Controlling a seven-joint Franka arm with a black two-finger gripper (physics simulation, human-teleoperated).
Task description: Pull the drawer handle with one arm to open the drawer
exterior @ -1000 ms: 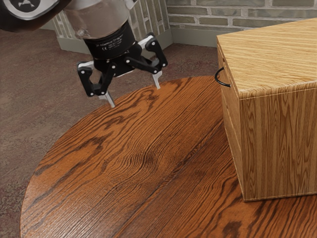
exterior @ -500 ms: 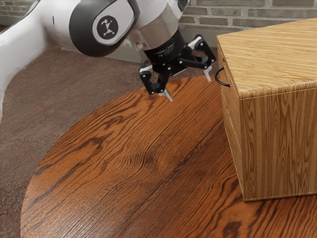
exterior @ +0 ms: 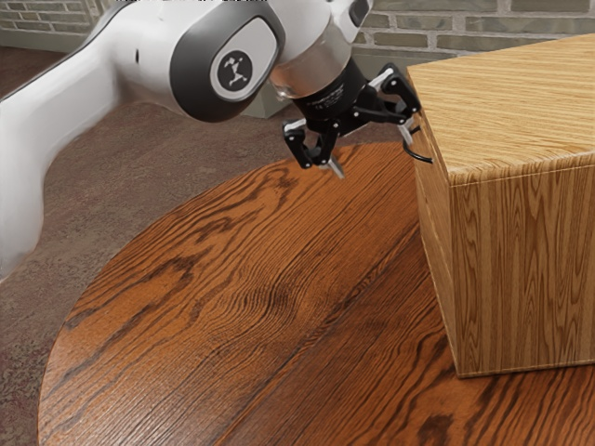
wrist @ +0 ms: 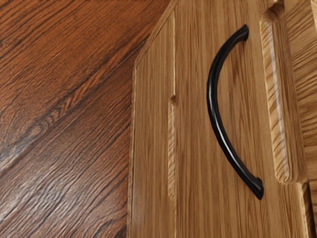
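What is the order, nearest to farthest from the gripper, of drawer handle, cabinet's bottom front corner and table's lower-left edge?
1. Drawer handle, beside the gripper, exterior view's right.
2. Cabinet's bottom front corner, lower right.
3. Table's edge, lower left.

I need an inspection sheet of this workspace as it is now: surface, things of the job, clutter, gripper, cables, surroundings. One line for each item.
Surface: round dark wooden table, which carries the cabinet at the exterior view's right.
Job's things: light wooden cabinet stands on the table; black curved handle sits on the drawer front, which looks shut.
Clutter: nothing seen.
Gripper: black two-finger gripper is open, close beside the handle, not closed on it.
Cables: nothing seen.
Surroundings: brick wall behind; brown floor around the table.
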